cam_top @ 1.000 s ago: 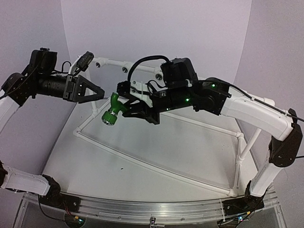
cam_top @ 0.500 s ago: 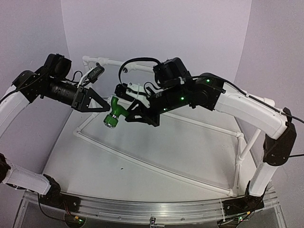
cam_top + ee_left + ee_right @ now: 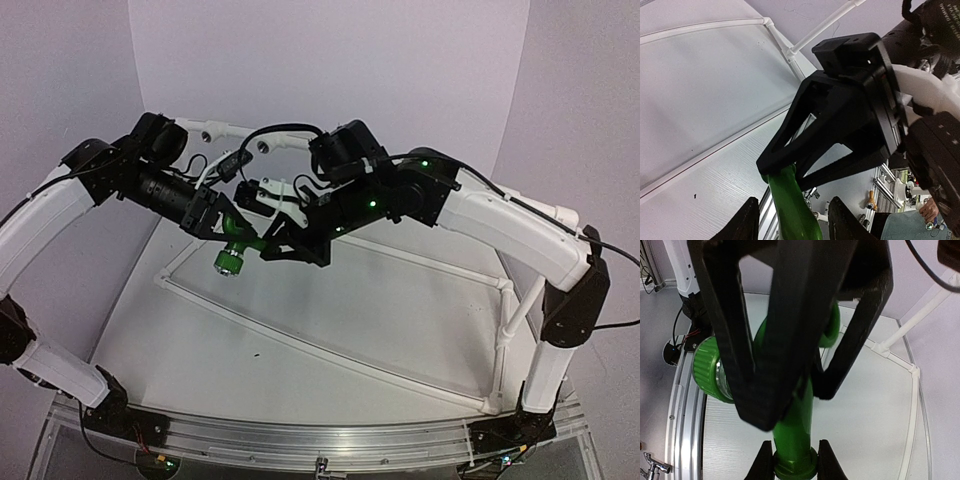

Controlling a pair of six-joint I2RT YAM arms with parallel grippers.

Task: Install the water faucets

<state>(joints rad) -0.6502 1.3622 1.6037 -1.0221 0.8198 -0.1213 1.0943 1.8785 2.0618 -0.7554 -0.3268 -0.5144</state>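
One of the water faucets (image 3: 236, 248), green with a silver round end (image 3: 228, 263), hangs in the air over the left of the table. My right gripper (image 3: 268, 240) is shut on it; in the right wrist view its fingertips (image 3: 762, 460) pinch the green collar (image 3: 795, 467). My left gripper (image 3: 220, 220) comes from the left, and its jaws straddle the green body (image 3: 792, 205). In the left wrist view a gap shows on each side of the body, so that gripper (image 3: 793, 202) is open around it.
A white pipe frame (image 3: 300, 340) lies on the table beneath both arms, with upright posts at the right (image 3: 510, 320). White pipe with tee fittings (image 3: 265, 145) runs along the back, behind the left arm. The table's metal front rail (image 3: 320, 445) is below.
My left arm has swung right to the faucet and its jaws have narrowed around the green body. The right gripper has kept its hold and shifted slightly left.
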